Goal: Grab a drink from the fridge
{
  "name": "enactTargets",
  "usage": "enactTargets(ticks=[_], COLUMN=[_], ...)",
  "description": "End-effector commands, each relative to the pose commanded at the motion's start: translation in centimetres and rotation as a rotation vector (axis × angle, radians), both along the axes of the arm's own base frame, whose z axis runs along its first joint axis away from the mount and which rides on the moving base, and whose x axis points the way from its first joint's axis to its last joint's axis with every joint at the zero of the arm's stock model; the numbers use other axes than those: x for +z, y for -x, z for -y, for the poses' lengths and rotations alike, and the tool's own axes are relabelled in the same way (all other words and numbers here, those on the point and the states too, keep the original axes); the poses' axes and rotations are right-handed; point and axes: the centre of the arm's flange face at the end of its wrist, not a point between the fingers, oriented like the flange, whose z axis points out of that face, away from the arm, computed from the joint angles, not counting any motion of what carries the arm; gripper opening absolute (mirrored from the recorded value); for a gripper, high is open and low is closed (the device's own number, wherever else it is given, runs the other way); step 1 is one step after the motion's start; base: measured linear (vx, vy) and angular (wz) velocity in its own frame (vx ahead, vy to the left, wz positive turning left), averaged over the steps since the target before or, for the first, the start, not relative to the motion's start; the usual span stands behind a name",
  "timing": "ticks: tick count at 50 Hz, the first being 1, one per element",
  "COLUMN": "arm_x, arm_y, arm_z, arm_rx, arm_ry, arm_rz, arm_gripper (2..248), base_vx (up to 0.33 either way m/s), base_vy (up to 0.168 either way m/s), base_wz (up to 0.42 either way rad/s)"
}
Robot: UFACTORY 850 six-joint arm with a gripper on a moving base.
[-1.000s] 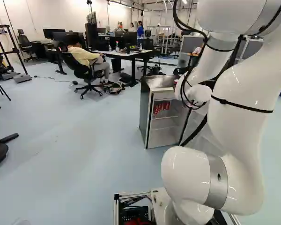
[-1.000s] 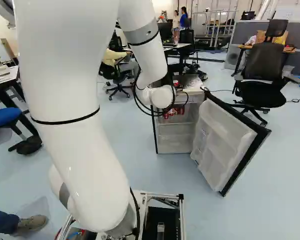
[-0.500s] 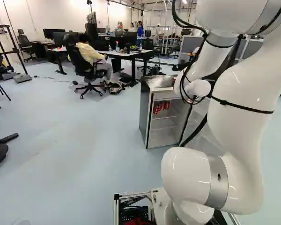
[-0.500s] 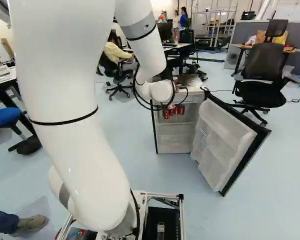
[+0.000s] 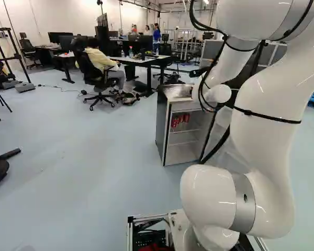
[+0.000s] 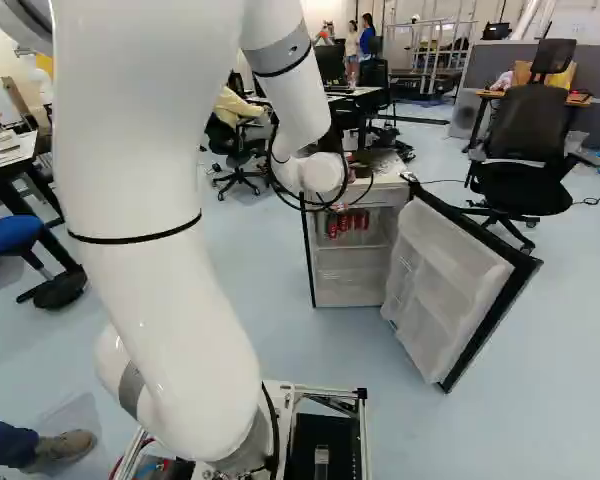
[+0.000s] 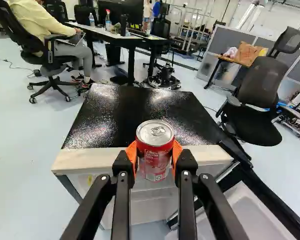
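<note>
The tool (image 6: 355,171), parted a can's width, grips the red can (image 7: 155,151).

red-and-silver can (image 7: 154,156), black fridge top (image 7: 125,117)

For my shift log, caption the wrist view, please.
Gripper holding a red can between its orange pads, the open, black-topped fridge beyond.

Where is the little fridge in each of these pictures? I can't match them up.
Left base view: the mini fridge is right of centre, partly hidden by the robot arm.
Right base view: just right of centre, with its door swung open.
Wrist view: ahead of and below the end effector holding the soda can, its black top showing.
Shared landmark: the desk behind the fridge.
</note>
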Motion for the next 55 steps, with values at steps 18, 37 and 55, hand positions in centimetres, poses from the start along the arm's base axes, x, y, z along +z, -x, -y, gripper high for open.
enactTargets(ticks=[18, 37, 55], arm_x=[-0.2, -0.4, -1.0], arm_y=[-2.3, -4.8, -7.1], arm_z=[-0.5, -0.8, -1.0], arm_rx=[0.015, -0.007, -0.045], arm_ry=[-0.003, -0.026, -0.060], arm_rz=[0.002, 0.014, -0.007], arm_gripper=[91, 91, 91], base_vx=[0.000, 0.000, 0.000], base_vy=[0.000, 0.000, 0.000], base_wz=[0.000, 0.000, 0.000])
